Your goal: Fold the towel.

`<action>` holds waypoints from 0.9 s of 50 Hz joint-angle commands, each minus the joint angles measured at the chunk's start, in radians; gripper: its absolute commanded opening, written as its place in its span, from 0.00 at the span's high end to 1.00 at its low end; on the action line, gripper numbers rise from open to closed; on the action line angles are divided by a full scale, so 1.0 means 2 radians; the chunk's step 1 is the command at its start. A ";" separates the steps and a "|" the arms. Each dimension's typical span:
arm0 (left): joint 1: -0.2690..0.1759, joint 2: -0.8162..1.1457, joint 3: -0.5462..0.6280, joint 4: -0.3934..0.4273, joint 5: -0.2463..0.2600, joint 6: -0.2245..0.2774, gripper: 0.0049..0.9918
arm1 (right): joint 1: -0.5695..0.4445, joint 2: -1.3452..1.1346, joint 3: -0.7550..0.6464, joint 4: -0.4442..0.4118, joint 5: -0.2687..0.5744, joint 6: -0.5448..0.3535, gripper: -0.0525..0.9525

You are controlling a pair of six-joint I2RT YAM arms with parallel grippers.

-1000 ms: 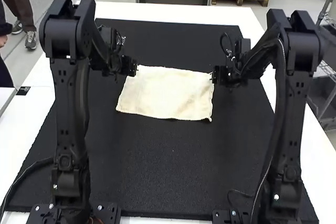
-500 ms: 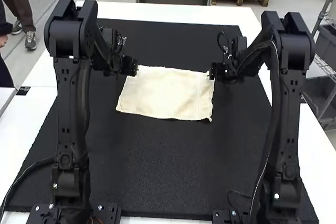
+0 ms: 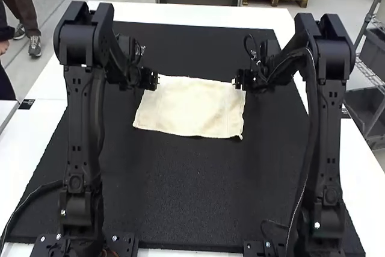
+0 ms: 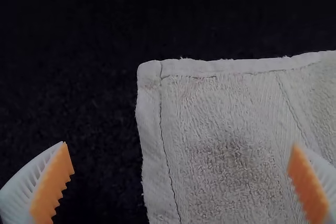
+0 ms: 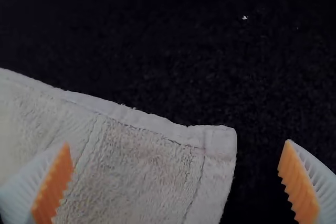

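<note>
Towel (image 3: 189, 108) flat on black mat (image 3: 192, 191); left gripper (image 3: 157, 80) at far left corner, fingers spread; right gripper (image 3: 235, 82) at far right corner, fingers spread too.

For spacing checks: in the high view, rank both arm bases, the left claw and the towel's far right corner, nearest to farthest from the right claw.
1. Towel's far right corner: close by
2. Left claw: across the towel
3. Right arm's base: near end, right
4. Left arm's base: near end, left
</note>
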 commanded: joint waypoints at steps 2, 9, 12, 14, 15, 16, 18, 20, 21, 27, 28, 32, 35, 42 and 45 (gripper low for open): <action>0.002 0.013 0.023 0.004 0.004 -0.005 0.04 | 0.008 0.017 0.011 0.002 -0.006 0.004 0.05; 0.002 0.025 0.036 -0.005 0.003 -0.005 0.04 | 0.008 0.017 0.010 0.000 -0.003 0.004 0.05; 0.001 0.027 0.042 -0.012 0.003 -0.005 0.04 | 0.008 0.017 0.010 -0.001 -0.001 0.004 0.05; 0.000 0.029 0.045 -0.015 0.003 -0.005 0.05 | 0.008 0.019 0.010 -0.002 -0.001 0.004 0.05; 0.000 0.030 0.046 -0.015 0.003 -0.005 0.06 | 0.008 0.019 0.011 -0.003 0.000 0.004 0.05; 0.000 0.030 0.048 -0.017 0.003 -0.005 0.06 | 0.008 0.019 0.011 -0.003 0.003 0.004 0.05; 0.000 0.030 0.051 -0.020 0.003 -0.005 0.06 | 0.008 0.020 0.011 -0.006 0.004 0.004 0.05; 0.000 0.030 0.054 -0.023 0.003 -0.005 0.06 | 0.008 0.022 0.011 -0.010 0.007 0.003 0.05; 0.000 0.031 0.056 -0.025 0.002 -0.005 0.06 | 0.008 0.023 0.011 -0.012 0.010 0.001 0.05; 0.002 0.034 0.059 -0.031 0.002 -0.005 0.09 | 0.008 0.024 0.011 -0.023 0.020 -0.013 0.05; 0.002 0.035 0.059 -0.031 0.002 -0.004 0.09 | 0.008 0.024 0.011 -0.024 0.020 -0.013 0.05; 0.002 0.036 0.059 -0.032 0.001 -0.004 0.09 | 0.012 0.024 0.012 -0.028 0.025 -0.021 0.05; 0.002 0.039 0.059 -0.036 0.001 -0.004 0.09 | 0.014 0.025 0.011 -0.031 0.027 -0.025 0.07; 0.002 0.042 0.056 -0.043 0.001 0.000 0.16 | 0.018 0.026 0.011 -0.035 0.034 -0.033 0.15; 0.002 0.044 0.056 -0.045 0.001 0.001 0.22 | 0.018 0.026 0.010 -0.035 0.034 -0.035 0.23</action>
